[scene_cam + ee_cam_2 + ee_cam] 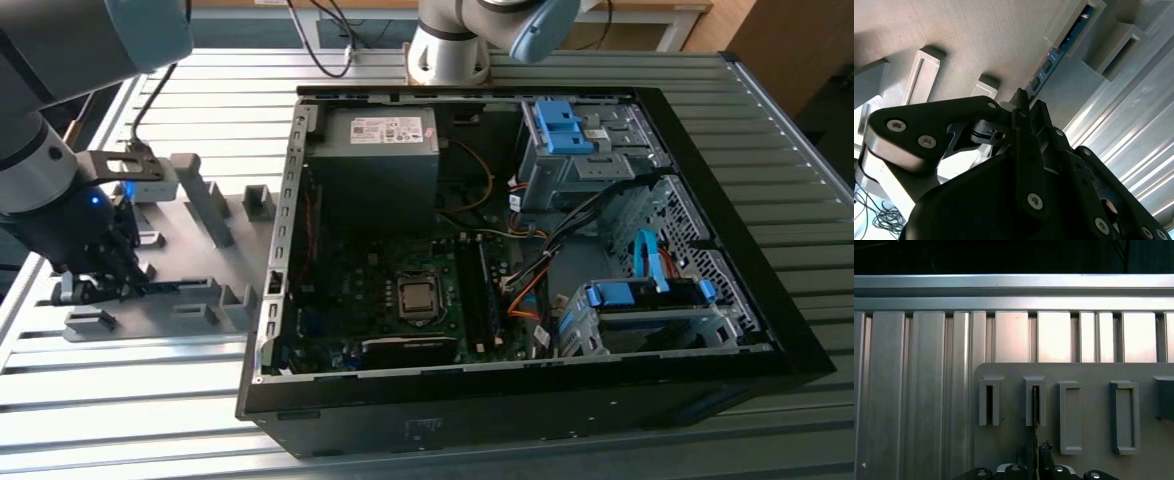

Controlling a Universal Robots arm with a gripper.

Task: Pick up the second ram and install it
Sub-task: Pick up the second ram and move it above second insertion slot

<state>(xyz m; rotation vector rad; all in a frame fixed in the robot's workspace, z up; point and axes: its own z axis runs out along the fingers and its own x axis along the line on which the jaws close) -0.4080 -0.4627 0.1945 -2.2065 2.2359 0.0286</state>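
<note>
While the arm hangs over the grey fixture tray, its gripper sits low on the side of the tray away from the open computer case. The second ram stands on edge in the tray, held in a slotted upright block. In both wrist views the stick runs from that block straight into the claw, whose two fingers are drawn together against its flat faces at the near end. A slatted metal table lies under the tray.
</note>
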